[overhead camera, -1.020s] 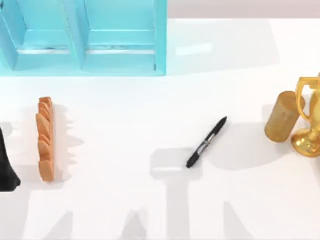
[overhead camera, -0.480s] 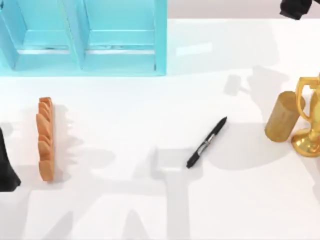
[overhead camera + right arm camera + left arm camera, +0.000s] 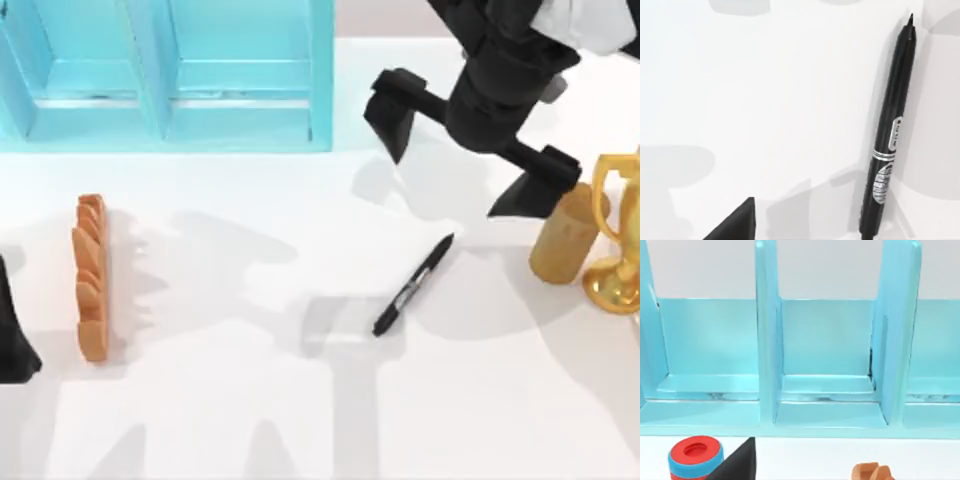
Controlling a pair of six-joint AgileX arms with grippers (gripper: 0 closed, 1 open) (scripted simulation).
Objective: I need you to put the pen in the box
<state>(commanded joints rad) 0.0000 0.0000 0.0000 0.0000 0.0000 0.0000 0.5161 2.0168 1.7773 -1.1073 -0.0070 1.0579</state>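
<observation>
The pen (image 3: 413,285), slim and black with a pale label band, lies slanted on the white table near the middle; the right wrist view shows the pen (image 3: 887,140) close below. My right gripper (image 3: 450,172) hangs open over the table, just behind the pen and apart from it, its two fingers spread wide. The cyan box (image 3: 320,80) with upright dividers stands at the back left, and its compartments (image 3: 827,390) face the left wrist camera. My left gripper (image 3: 12,335) is parked at the table's left edge.
An orange ridged bar (image 3: 90,277) lies at the left. A tan cylinder (image 3: 566,234) and a gold trophy (image 3: 620,240) stand at the right edge, close to the right arm. A red and blue roll (image 3: 695,456) sits before the box.
My right arm has come in from the top right corner and swung down and left to hang behind the pen. The pen and my left arm have stayed put.
</observation>
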